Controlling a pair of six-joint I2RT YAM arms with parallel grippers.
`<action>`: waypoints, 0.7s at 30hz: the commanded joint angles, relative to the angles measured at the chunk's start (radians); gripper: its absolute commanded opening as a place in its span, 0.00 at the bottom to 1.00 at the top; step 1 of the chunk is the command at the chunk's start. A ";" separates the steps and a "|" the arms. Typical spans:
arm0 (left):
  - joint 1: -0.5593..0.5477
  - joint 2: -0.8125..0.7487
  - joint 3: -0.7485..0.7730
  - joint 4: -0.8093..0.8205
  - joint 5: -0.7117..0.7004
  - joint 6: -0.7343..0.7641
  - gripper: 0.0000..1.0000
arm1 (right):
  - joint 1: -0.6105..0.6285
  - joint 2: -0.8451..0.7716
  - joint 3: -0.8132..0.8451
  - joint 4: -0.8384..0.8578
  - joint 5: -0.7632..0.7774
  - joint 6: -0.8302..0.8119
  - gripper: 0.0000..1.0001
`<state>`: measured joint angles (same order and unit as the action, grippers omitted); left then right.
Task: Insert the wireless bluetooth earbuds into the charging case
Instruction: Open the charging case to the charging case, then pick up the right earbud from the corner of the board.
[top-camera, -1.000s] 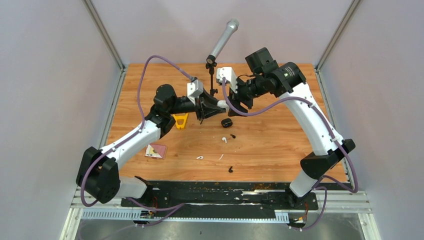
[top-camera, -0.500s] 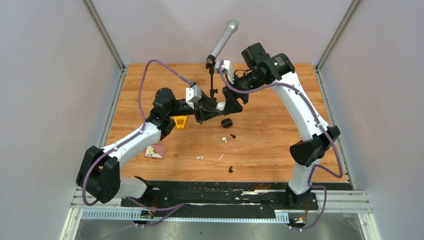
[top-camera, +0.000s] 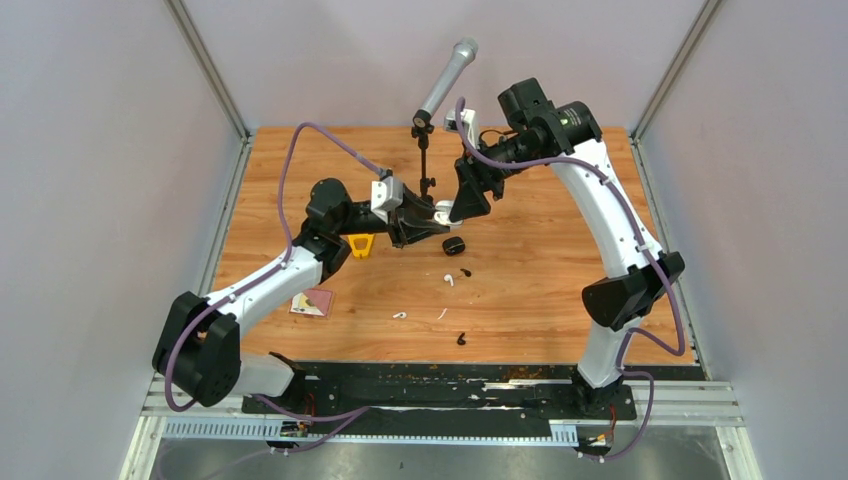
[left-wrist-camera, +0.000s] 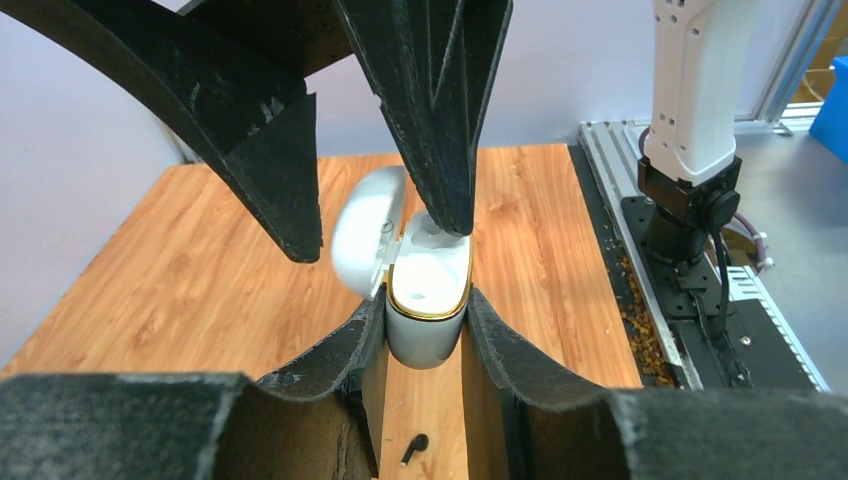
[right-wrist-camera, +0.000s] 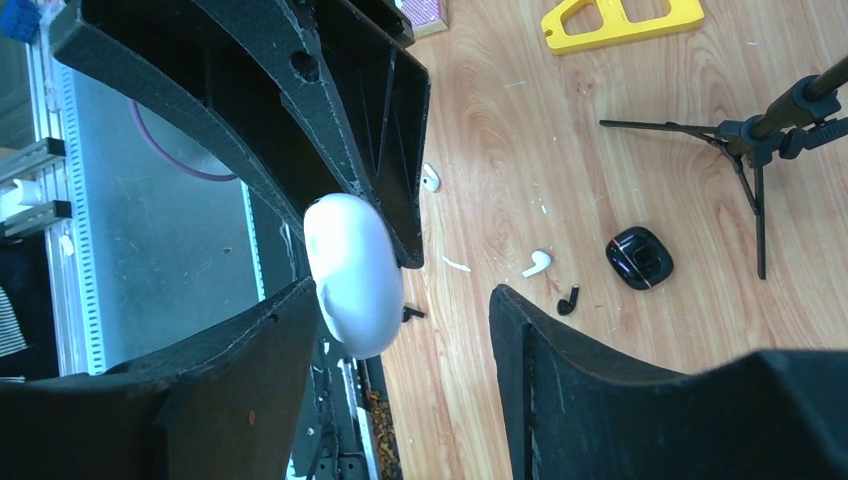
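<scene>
Left hand (left-wrist-camera: 425, 315): is clamping the white charging case (left-wrist-camera: 430, 285) by its lower body, one finger pressing on each side, and is holding it up off the desk (top-camera: 560, 290).
White charging case: is sitting upright in that grip with its lid (left-wrist-camera: 362, 240) swung open to one side and its gold-rimmed top facing up. Whether anything is lying inside its wells cannot be told.
Right hand (right-wrist-camera: 402, 295): is hanging over the case with its fingers spread wide, gripping nothing that can be made out. One fingertip (left-wrist-camera: 448, 215) is reaching down into the open mouth of the case, while the other is standing off beside the lid.
Near pair of earbuds: one white earbud (top-camera: 449, 280) and one black earbud (top-camera: 466, 272) are lying side by side on the desk, below the raised case.
Far pair of earbuds: a second white earbud (top-camera: 400, 315) and a second black earbud (top-camera: 461, 338) are lying apart from each other, closer to the arm bases.
Black case (top-camera: 454, 245): is resting on the desk just beyond the near pair.
Yellow piece (top-camera: 362, 242): is lying beside the left arm.
Microphone stand (top-camera: 428, 150): is standing behind both hands.
Card (top-camera: 312, 301): is lying near the left arm's forearm.
</scene>
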<state>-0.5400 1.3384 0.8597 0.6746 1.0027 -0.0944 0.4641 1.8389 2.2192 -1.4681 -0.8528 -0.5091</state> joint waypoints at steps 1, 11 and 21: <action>-0.005 -0.024 -0.007 0.043 0.014 0.021 0.00 | -0.013 -0.004 0.040 0.016 -0.070 0.038 0.64; -0.002 -0.026 -0.031 0.041 -0.081 -0.040 0.00 | -0.041 -0.032 0.116 0.019 -0.178 0.078 0.69; 0.105 -0.147 -0.028 -0.079 -0.065 -0.165 0.00 | -0.214 -0.313 -0.269 0.316 0.016 0.075 0.63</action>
<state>-0.4896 1.3083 0.8192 0.6285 0.9257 -0.1886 0.2909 1.6684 2.1399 -1.3521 -0.9737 -0.4274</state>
